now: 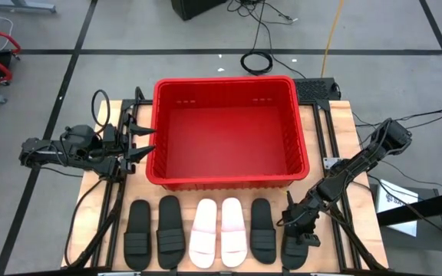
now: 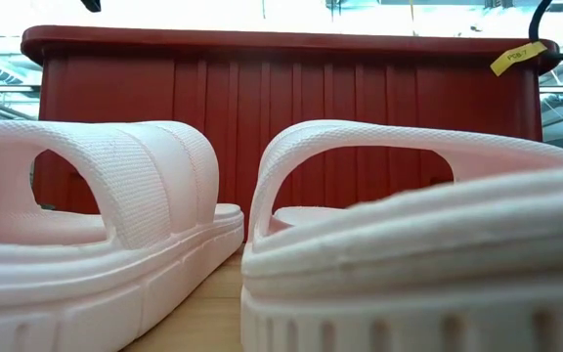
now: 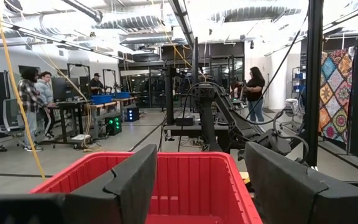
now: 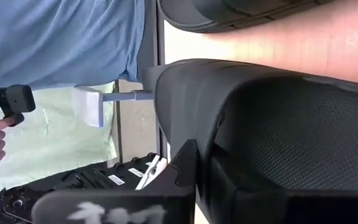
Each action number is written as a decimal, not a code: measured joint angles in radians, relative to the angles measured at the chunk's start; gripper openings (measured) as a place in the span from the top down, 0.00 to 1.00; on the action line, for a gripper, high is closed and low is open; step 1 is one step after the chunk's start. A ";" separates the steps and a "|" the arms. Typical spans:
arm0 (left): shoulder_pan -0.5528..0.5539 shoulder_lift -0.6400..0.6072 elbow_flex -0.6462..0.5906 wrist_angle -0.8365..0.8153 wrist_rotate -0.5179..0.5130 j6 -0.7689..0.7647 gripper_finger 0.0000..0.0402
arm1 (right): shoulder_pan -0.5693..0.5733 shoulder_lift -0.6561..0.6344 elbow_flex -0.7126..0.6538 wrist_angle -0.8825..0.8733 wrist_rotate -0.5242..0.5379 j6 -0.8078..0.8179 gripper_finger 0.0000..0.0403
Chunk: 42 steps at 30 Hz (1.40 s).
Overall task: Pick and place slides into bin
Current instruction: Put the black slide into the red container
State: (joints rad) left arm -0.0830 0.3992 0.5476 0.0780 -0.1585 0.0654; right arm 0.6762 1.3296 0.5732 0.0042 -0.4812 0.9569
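Slides lie in a row on the table before the empty bin (image 1: 225,130), and the right gripper (image 1: 298,239) is down on the rightmost black slide (image 1: 295,251), fingers seemingly pinching its edge, so lifting it into the bin likely comes next, while the left gripper (image 1: 140,142) waits spread beside the bin.

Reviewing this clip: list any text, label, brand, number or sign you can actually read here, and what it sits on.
Yellow tag on the bin rim, at in the low view: dark print, too small to read.
White marks on the right gripper body, right wrist view: blurred, unreadable.
Slides: no brand or number visible on the straps.
No other readable text.
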 joint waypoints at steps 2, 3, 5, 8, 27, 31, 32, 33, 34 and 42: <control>0.000 0.000 0.000 0.000 0.000 0.000 0.38 | 0.000 0.000 0.000 0.016 -0.009 -0.005 0.98; 0.000 0.000 0.000 0.000 0.000 0.000 0.38 | 0.000 0.000 0.000 0.025 -0.019 -0.007 0.98; 0.000 0.000 0.000 0.000 0.000 0.000 0.38 | 0.000 0.000 0.000 0.036 -0.022 -0.003 0.99; 0.000 0.000 0.000 0.000 0.000 0.000 0.38 | 0.000 0.000 0.000 0.037 -0.028 0.007 0.99; 0.000 0.000 0.000 0.000 -0.001 0.000 0.38 | -0.040 0.000 0.000 0.302 -0.159 0.059 0.99; 0.000 0.000 0.000 0.000 -0.001 0.000 0.38 | -0.064 0.000 0.001 0.383 -0.172 0.071 0.99; 0.000 0.000 0.000 0.000 -0.001 0.000 0.38 | -0.071 0.000 0.001 0.404 -0.174 0.076 0.99; 0.000 0.000 0.000 0.000 -0.001 0.000 0.38 | -0.076 0.000 0.005 0.419 -0.175 0.076 0.99; 0.000 0.000 0.000 0.000 -0.001 0.000 0.38 | -0.082 0.000 0.009 0.435 -0.176 0.070 0.99; 0.000 0.000 0.000 0.000 -0.001 0.001 0.38 | -0.132 0.001 0.074 0.498 -0.202 -0.001 0.99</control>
State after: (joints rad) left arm -0.0829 0.3996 0.5477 0.0776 -0.1593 0.0666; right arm 0.5445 1.3304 0.6472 0.5022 -0.6829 0.9561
